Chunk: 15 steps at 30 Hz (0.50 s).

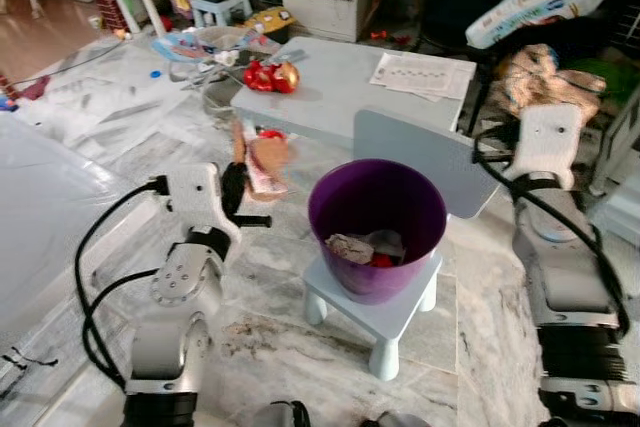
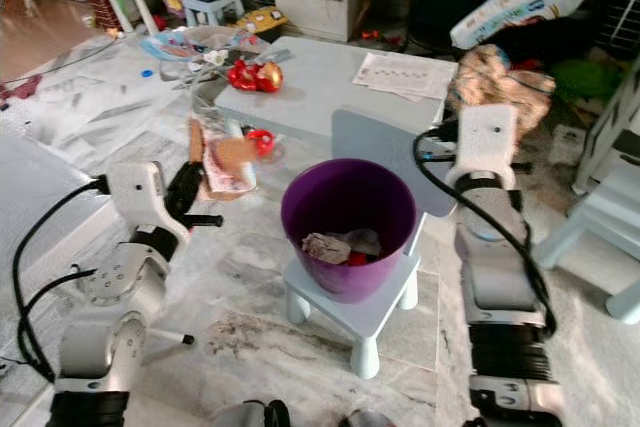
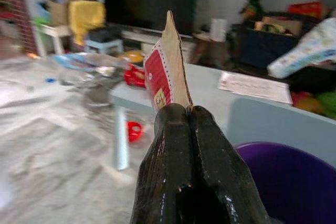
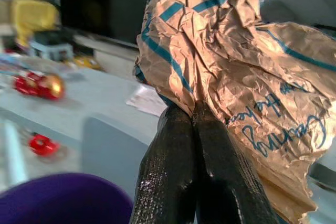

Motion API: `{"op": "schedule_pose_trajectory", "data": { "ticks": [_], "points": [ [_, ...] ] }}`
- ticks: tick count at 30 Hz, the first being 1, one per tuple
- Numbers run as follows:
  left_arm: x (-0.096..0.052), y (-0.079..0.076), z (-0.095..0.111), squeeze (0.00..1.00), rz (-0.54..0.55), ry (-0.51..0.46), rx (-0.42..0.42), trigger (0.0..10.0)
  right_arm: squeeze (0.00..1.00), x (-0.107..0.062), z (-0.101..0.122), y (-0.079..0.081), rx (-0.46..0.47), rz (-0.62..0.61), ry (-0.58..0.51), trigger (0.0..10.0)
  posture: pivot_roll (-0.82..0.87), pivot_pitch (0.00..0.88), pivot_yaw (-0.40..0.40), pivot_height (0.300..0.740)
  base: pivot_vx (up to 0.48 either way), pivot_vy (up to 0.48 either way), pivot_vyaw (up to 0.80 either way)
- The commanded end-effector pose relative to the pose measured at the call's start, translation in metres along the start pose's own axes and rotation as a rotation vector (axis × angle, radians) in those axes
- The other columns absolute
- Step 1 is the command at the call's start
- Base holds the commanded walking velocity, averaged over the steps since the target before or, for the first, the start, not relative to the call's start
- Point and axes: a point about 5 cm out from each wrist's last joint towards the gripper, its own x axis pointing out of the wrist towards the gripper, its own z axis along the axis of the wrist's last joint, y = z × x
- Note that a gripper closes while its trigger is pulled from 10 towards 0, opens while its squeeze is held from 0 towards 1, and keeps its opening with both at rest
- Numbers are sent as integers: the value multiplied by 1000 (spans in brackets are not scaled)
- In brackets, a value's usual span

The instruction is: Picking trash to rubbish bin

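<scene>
A round purple plastic bin [image 1: 377, 230] stands on a small pale-blue child's chair [image 1: 385, 317] at the centre of the frame, with crumpled trash already inside. Left of it, the left gripper [image 1: 238, 183] is clenched on a flat red-and-tan cardboard wrapper [image 1: 265, 166], held just beside the bin's rim. At the right of the frame, the right gripper [image 4: 195, 109] grasps a crumpled tan paper bag with blue print [image 1: 535, 79], raised above the pale-blue low table [image 1: 345, 82].
</scene>
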Motion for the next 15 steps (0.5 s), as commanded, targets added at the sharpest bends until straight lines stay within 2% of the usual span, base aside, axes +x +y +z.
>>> {"op": "schedule_pose_trajectory", "data": {
  "ticks": [1,8,12,15],
  "points": [
    [1,1,0,0,11,2,9,10000,0,0,1,-2,3,-2,1,10000,-32,123,54,740,0,0,0],
    [2,2,2,0,2,-6,15,10000,0,1,0,-2,8,1,3,10000,-31,122,55,740,0,0,0],
    [1,2,3,0,-7,-7,17,10000,0,1,0,-1,9,2,1,10000,-28,119,56,740,327,0,0],
    [1,1,2,0,-4,-3,8,10000,0,1,0,-1,9,2,0,10000,-27,118,59,740,373,-300,0]
  ]
}}
